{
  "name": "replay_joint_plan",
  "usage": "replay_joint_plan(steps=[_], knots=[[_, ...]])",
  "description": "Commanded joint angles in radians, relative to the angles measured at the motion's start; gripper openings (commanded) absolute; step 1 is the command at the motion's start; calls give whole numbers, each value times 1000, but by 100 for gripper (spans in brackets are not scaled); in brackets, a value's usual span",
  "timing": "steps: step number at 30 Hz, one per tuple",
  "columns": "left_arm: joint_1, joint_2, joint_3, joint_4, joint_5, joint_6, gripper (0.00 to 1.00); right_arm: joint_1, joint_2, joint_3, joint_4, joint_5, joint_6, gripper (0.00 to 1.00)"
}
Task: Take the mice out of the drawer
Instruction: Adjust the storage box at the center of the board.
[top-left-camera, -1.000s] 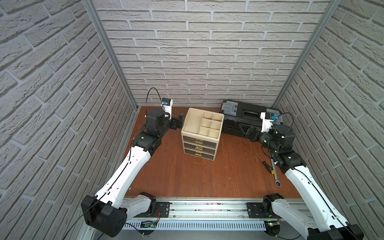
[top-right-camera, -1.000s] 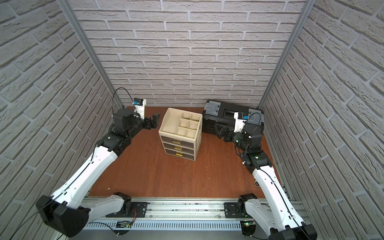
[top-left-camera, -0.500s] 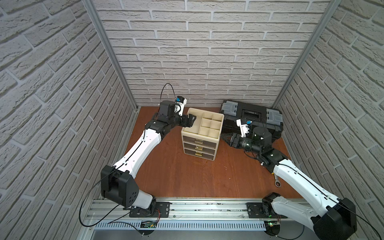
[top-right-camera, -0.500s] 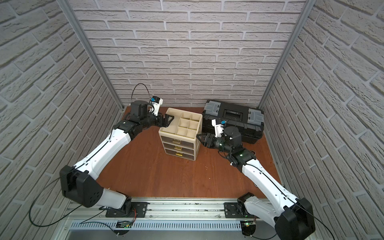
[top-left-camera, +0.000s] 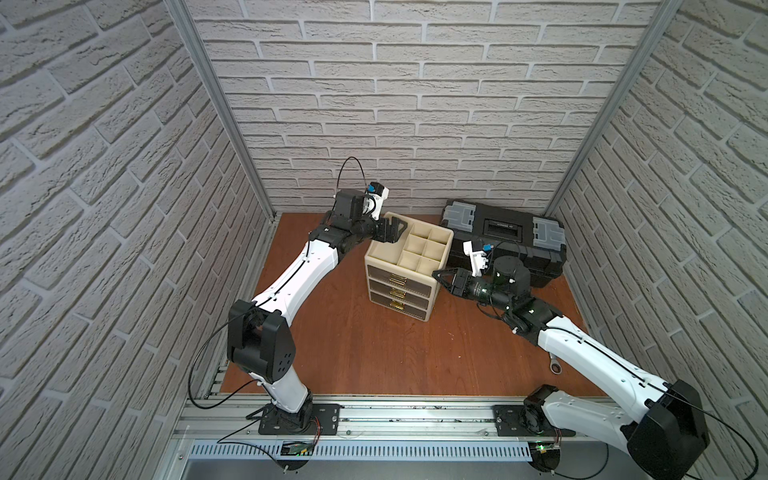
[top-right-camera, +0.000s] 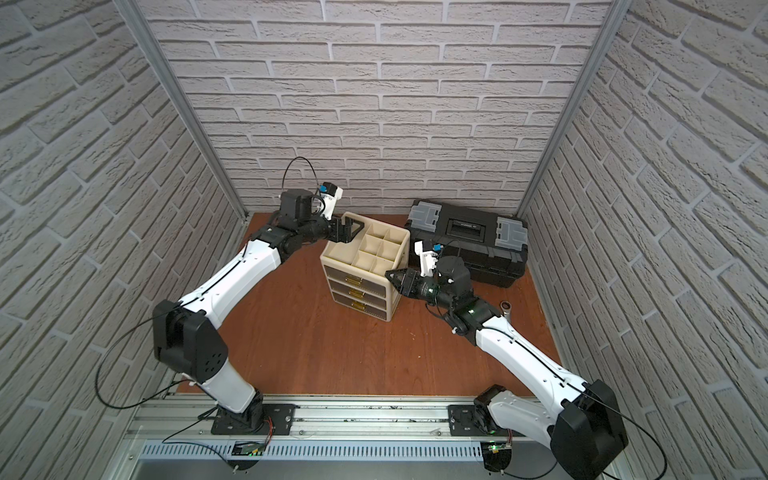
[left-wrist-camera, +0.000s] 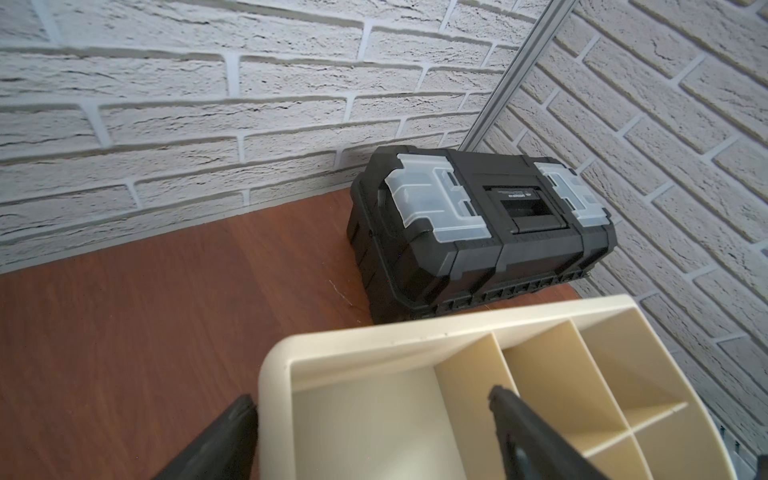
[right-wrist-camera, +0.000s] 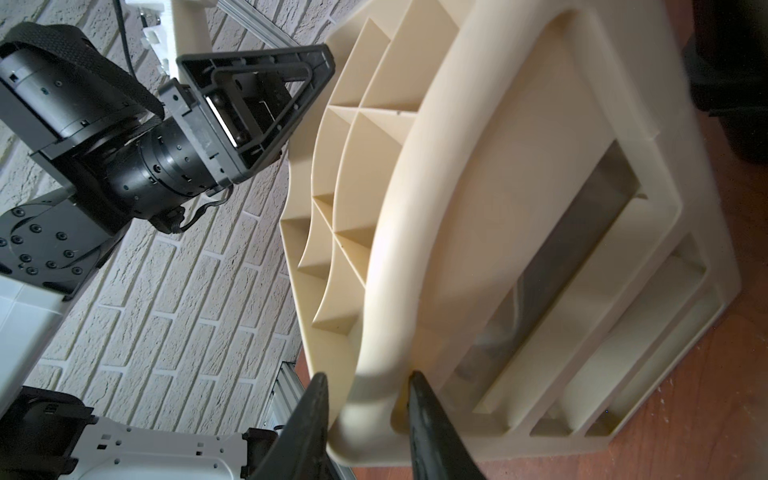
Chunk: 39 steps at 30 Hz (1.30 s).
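Observation:
The cream drawer unit (top-left-camera: 419, 309) (top-right-camera: 380, 309) stands mid-table with its three gold-handled drawers shut, so the mice are hidden. My left gripper (top-left-camera: 397, 232) (top-right-camera: 353, 228) (left-wrist-camera: 370, 399) is open over the unit's back left corner. One of its fingers is outside the tray wall (left-wrist-camera: 374, 336) and the other sits in the large top compartment. My right gripper (top-left-camera: 436, 274) (top-right-camera: 388, 274) (right-wrist-camera: 365, 378) is at the front right top corner, its fingers pressed on either side of the rounded rim (right-wrist-camera: 399, 232). The right wrist view also shows the left gripper (right-wrist-camera: 257, 104).
A black toolbox (top-left-camera: 505, 237) (top-right-camera: 467, 237) (left-wrist-camera: 478, 232) with clear latches stands right of the unit against the back wall. A steel wrench (top-left-camera: 555, 365) lies near the right wall, partly under my right arm. Brick walls close three sides; a metal rail (top-left-camera: 415, 419) runs along the front.
Both arms have swung in from the sides to the drawer unit. The right gripper's fingers have narrowed onto the rim. The left gripper has reached the back corner, still wide.

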Motion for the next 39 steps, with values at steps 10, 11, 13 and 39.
replay_joint_plan(steps=[10, 11, 13, 39], knots=[[-25, 136, 191, 67, 97, -32, 91, 71, -47, -48, 1, 126, 83, 30], [-25, 141, 198, 70, 97, -34, 91, 78, -41, -47, -1, 131, 83, 30], [-24, 143, 212, 62, 91, -32, 92, 87, -33, -44, -4, 143, 85, 30], [56, -652, -367, -242, -149, -645, 78, 92, -21, 690, -876, 171, -673, 83]])
